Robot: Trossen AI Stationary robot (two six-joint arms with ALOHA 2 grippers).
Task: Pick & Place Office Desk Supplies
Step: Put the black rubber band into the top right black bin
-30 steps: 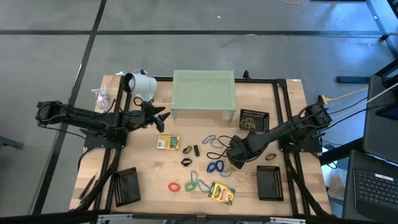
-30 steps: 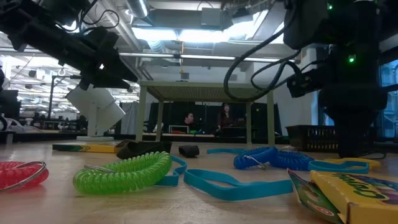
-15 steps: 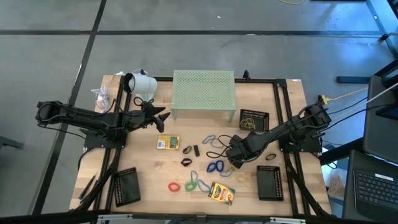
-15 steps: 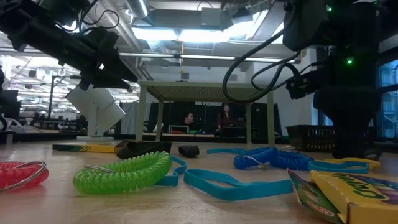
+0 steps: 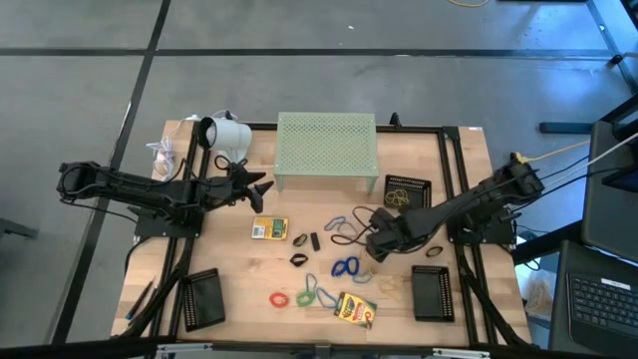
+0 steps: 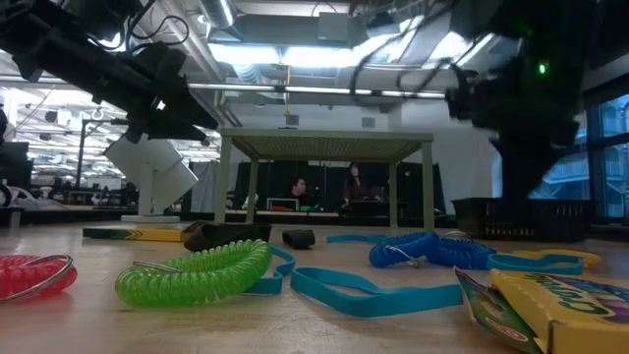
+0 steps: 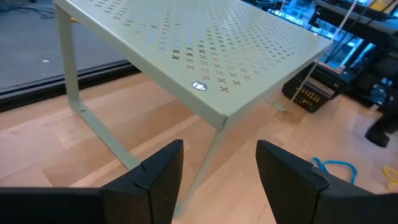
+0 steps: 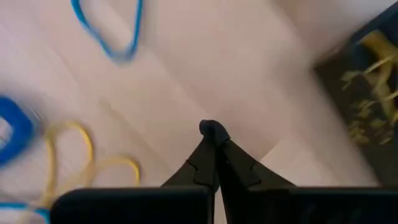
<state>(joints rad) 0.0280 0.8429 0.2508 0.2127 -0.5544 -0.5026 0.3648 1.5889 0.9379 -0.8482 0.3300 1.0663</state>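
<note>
Your right gripper (image 5: 371, 245) hangs with fingers pressed together, though what they pinch, if anything, you can't tell, blue coil (image 5: 346, 267) at its seven o'clock. Your left gripper (image 5: 261, 186) waits spread beside the green stand (image 5: 327, 143).

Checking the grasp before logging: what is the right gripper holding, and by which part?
Right gripper: fingers shut; what they hold at their tips, if anything, and by which part cannot be told.
</note>
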